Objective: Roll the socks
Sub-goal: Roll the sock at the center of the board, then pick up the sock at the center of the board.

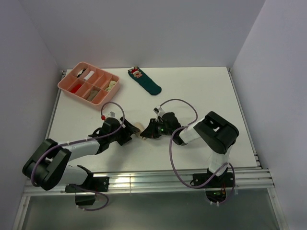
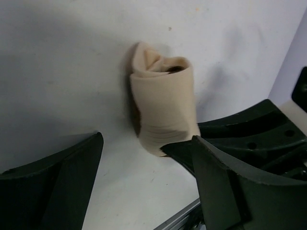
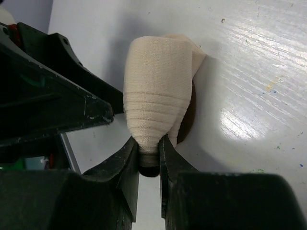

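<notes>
Right pincer (image 3: 149, 154) pinches the narrow end of the rolled tan socks (image 3: 156, 91) mid-frame; left pincer (image 2: 144, 165) stands spread beside them. Rolling looks nearly done; next, likely tuck the cuff over

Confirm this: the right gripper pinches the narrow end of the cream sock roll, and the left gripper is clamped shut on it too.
Not the left gripper: its jaws stand wide open, not gripping the sock roll, as the left wrist view shows. The right gripper does pinch the roll's narrow end.
</notes>
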### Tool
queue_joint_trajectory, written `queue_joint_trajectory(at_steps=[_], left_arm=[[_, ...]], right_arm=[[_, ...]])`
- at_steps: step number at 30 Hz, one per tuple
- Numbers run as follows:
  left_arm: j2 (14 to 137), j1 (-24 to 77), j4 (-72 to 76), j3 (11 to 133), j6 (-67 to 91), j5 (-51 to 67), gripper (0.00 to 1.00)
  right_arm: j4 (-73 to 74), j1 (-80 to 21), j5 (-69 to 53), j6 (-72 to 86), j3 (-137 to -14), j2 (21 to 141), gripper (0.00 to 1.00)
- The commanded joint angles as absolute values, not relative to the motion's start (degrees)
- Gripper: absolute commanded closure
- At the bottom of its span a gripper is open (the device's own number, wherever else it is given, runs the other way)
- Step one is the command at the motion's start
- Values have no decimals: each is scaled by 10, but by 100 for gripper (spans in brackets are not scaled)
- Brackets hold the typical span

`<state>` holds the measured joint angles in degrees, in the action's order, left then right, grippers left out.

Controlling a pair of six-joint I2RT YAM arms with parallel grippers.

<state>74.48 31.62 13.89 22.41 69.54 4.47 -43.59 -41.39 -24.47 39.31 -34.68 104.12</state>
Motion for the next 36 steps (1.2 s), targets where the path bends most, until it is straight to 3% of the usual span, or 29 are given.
queue_joint_trajectory(at_steps=[1, 25, 36], left_arm=[[787, 337, 185, 241, 713, 24, 19], [909, 353, 117, 265, 744, -24, 25], [987, 366, 40, 310, 758, -28, 37]], right_arm=[[-414, -410, -268, 431, -322, 1074, 100], [-520, -371, -333, 576, -308, 1157, 100], [-537, -370, -359, 592, -316, 1172, 97]])
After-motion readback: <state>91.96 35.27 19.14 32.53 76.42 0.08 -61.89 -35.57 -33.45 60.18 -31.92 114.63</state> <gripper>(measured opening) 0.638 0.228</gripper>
